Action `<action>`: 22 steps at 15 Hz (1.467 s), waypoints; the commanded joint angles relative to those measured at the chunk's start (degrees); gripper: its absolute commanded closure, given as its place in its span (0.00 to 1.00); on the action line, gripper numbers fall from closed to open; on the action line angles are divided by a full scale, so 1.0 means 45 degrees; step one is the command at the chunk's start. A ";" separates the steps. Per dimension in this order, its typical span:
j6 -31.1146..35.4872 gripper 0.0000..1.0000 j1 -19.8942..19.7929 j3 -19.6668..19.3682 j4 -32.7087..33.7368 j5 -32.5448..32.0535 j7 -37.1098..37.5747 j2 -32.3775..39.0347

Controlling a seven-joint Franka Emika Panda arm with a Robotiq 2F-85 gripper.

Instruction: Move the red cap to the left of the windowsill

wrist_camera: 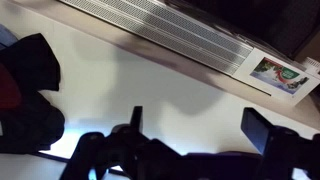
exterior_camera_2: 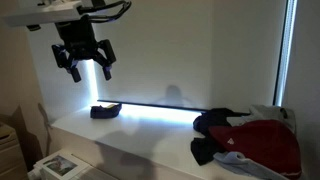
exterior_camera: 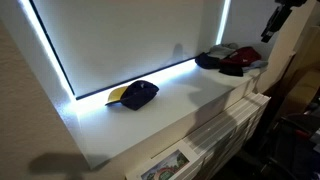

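One hand (exterior_camera_2: 90, 70) hangs in the air above the windowsill (exterior_camera_2: 150, 135), its fingers spread wide and holding nothing. One red cap (exterior_camera_2: 268, 140) lies in a heap at one end of the windowsill, touching one black cap (exterior_camera: 208, 61) and one grey cap (exterior_camera: 252, 52). One navy cap (exterior_camera: 133, 95) with a yellow brim lies alone, well apart from the heap

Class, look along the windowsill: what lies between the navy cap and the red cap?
From the navy cap, bare windowsill, then a black cap beside the red cap, in both exterior views.
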 commanded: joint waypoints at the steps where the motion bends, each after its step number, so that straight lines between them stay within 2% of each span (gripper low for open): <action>1: -0.0024 0.00 -0.0172 0.0181 0.0019 0.0171 -0.0117 0.0035; 9: -0.0026 0.00 -0.0171 0.0181 0.0019 0.0171 -0.0115 0.0037; 10: 0.0051 0.00 -0.0285 0.0123 0.0079 0.0117 -0.0061 0.0220; 12: 0.1256 0.00 -0.1247 0.0066 0.0169 -0.0383 0.0931 0.0706; 18: 0.4175 0.00 -0.3738 -0.2836 0.1064 -0.0611 0.0289 0.2565; 19: 0.4479 0.00 -0.4045 -0.2952 0.1181 -0.0533 0.0662 0.2886; 20: 0.3767 0.00 -0.3684 -0.2649 0.0756 -0.0404 0.0286 0.1836; 22: 0.4183 0.00 -0.4058 -0.3051 0.0985 -0.0439 0.0322 0.2403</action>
